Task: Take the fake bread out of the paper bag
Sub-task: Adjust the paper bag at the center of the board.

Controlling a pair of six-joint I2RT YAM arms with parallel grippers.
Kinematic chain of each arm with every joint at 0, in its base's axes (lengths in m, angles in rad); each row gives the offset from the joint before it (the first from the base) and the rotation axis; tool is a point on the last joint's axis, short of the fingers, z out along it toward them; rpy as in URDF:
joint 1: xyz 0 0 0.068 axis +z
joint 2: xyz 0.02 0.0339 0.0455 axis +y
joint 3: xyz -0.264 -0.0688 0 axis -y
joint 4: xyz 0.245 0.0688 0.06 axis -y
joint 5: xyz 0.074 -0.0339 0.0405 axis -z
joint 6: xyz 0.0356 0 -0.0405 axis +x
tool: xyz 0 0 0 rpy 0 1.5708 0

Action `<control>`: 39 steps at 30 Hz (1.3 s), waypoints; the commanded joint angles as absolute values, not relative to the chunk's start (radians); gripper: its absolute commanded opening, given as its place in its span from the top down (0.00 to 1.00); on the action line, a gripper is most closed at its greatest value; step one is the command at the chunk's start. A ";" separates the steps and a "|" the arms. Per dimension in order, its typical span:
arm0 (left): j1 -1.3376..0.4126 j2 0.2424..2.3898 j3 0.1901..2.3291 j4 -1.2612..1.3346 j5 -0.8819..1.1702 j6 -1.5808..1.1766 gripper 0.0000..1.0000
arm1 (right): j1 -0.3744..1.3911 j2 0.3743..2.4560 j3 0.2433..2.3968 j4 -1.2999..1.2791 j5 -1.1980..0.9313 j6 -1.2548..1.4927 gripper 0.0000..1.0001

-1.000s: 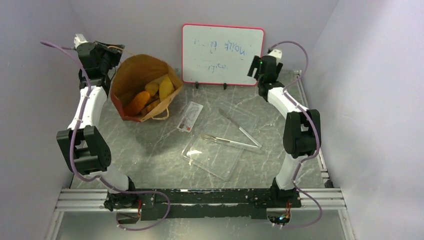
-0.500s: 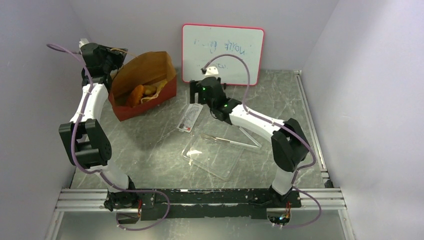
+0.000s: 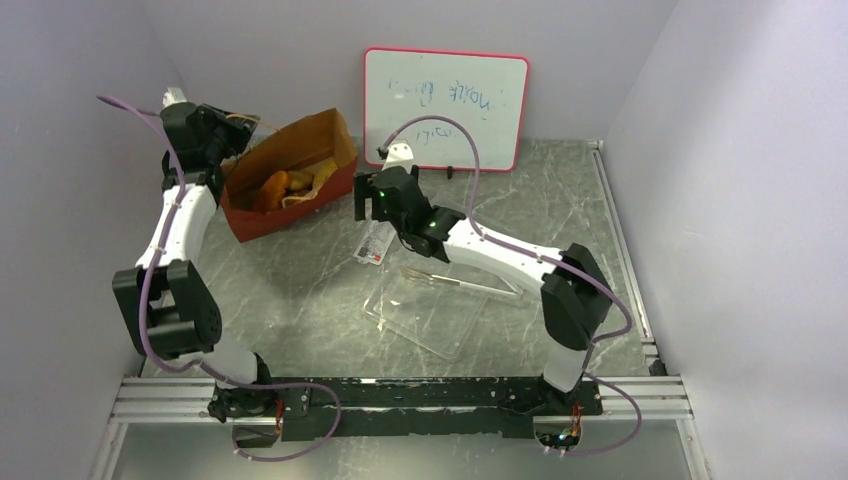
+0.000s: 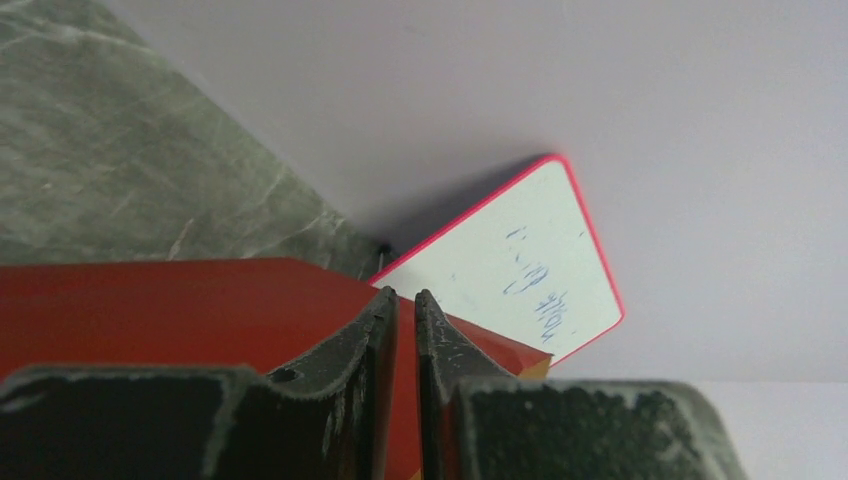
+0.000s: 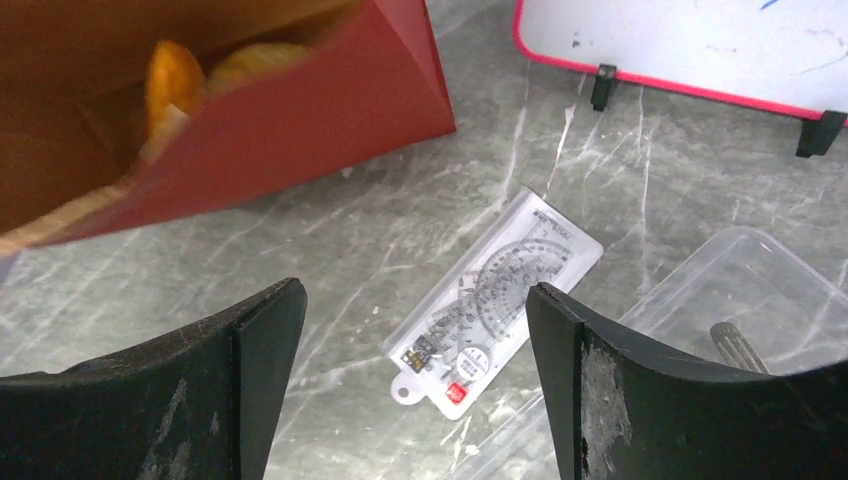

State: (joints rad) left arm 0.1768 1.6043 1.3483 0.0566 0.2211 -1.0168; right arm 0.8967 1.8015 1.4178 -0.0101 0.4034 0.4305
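The paper bag (image 3: 305, 196), red outside and brown inside, stands upright at the back left with its mouth facing up. Orange and golden fake bread pieces (image 3: 274, 186) lie inside it; in the right wrist view the bread (image 5: 166, 74) shows past the bag's red wall (image 5: 300, 110). My left gripper (image 3: 234, 136) is at the bag's far left corner, and in the left wrist view this gripper (image 4: 405, 300) is shut at the bag's cord handle, with the red wall (image 4: 180, 310) beyond it. My right gripper (image 3: 362, 200) is open and empty just right of the bag, shown above the table in its wrist view (image 5: 415, 305).
A packaged ruler set (image 3: 379, 235) lies under my right gripper and also shows in the right wrist view (image 5: 500, 295). A clear plastic tray (image 3: 425, 322) holds a fork (image 3: 462, 284), with a knife (image 3: 480, 256) on a second tray. A whiteboard (image 3: 446, 105) stands at the back.
The bag now stands upright, its mouth narrower than before, in my left gripper's hold. My right arm has swung from the back right across to the bag.
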 commanded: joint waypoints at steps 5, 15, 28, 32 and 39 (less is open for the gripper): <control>0.068 1.349 1.123 0.124 0.170 -0.880 0.93 | 0.983 1.660 1.412 -0.070 0.532 0.410 0.18; -0.127 1.220 0.958 0.125 -0.001 -0.850 0.91 | 1.043 1.697 1.404 -0.096 0.493 0.445 0.18; -0.132 1.219 1.012 0.078 -0.044 -0.759 0.90 | 0.953 1.425 1.124 -0.292 0.495 0.244 0.05; -0.131 1.228 1.019 0.080 -0.045 -0.752 0.90 | 0.933 1.402 1.075 -0.381 0.464 0.203 0.02; -0.121 1.249 1.043 0.064 -0.022 -0.744 0.90 | 0.868 1.441 1.008 -0.396 0.318 0.155 0.01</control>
